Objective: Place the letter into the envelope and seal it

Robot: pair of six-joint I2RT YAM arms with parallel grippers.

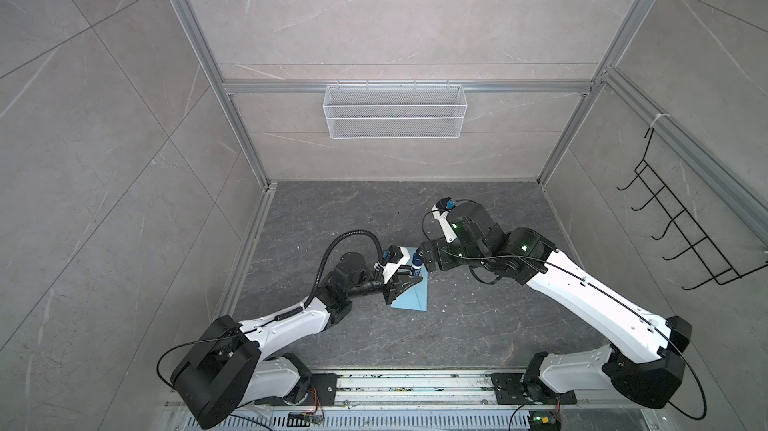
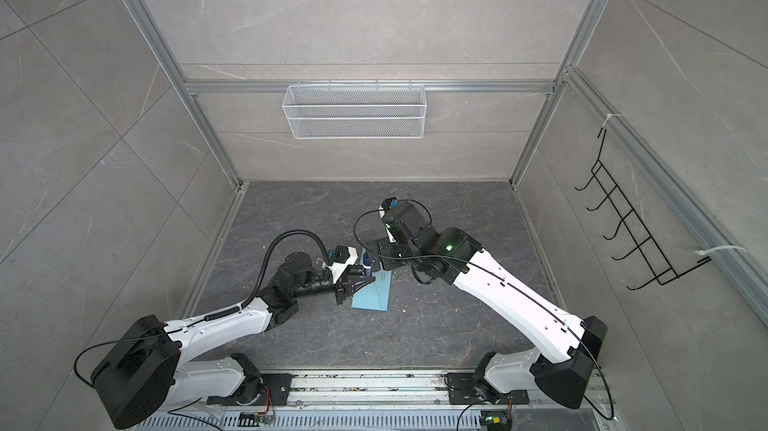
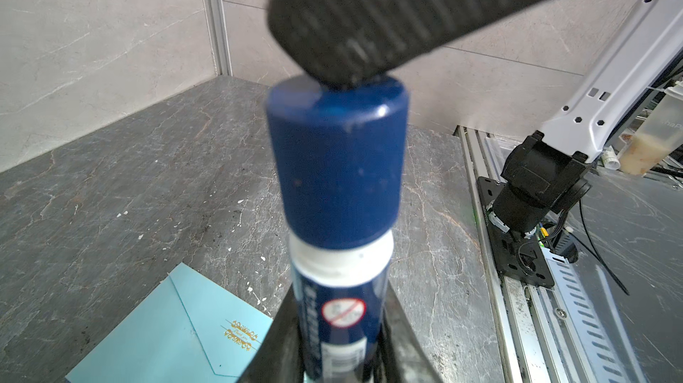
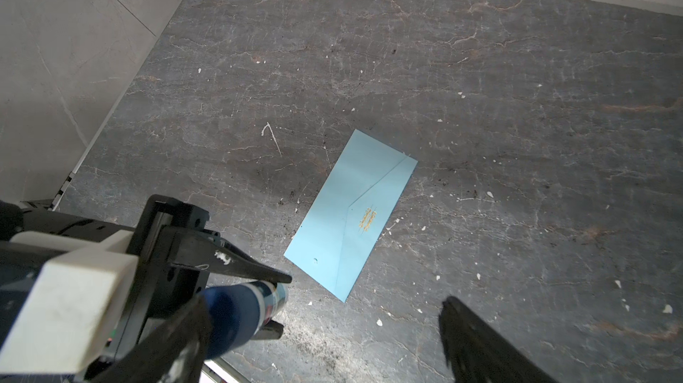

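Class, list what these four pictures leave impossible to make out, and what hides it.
Letter: seen in no view; the lowered flap of the envelope hides any contents.
Gold print: both wrist views, too small and blurred to read.
Glue stick label: left wrist view, blurred, partly behind left jaws.

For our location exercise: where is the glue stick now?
The glue stick is central in both top views, held by the left gripper near the envelope, cap beside the open right gripper.
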